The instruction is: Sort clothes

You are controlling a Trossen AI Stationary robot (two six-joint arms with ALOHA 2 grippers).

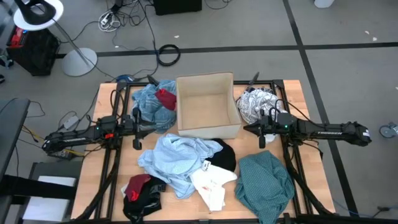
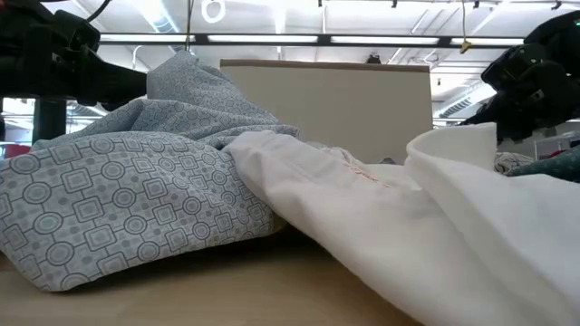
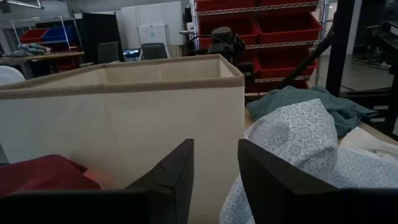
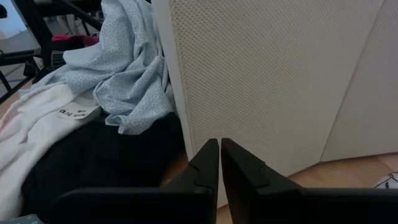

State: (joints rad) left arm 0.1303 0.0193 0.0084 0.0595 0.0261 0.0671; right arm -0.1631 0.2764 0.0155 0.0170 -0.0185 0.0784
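Observation:
The clothes lie around a tan fabric box (image 1: 208, 102). A light blue patterned shirt (image 1: 177, 158), a black garment (image 1: 227, 155), a white garment (image 1: 211, 183), a teal garment (image 1: 267, 180) and a red-and-black one (image 1: 142, 193) lie in front of the box. A denim blue piece with a red one on it (image 1: 155, 99) lies left of the box. A black-and-white patterned one (image 1: 255, 102) lies to its right. My left gripper (image 3: 214, 165) is open and empty, level, beside the box's left wall (image 3: 155, 124). My right gripper (image 4: 219, 155) is shut and empty, pointing level at the box's right front corner (image 4: 261, 81).
Black frame rails (image 1: 115, 155) run along the table's left and right sides. The box stands between the two grippers. In the low view the light blue shirt (image 2: 118, 199) and the white garment (image 2: 381, 208) fill the foreground.

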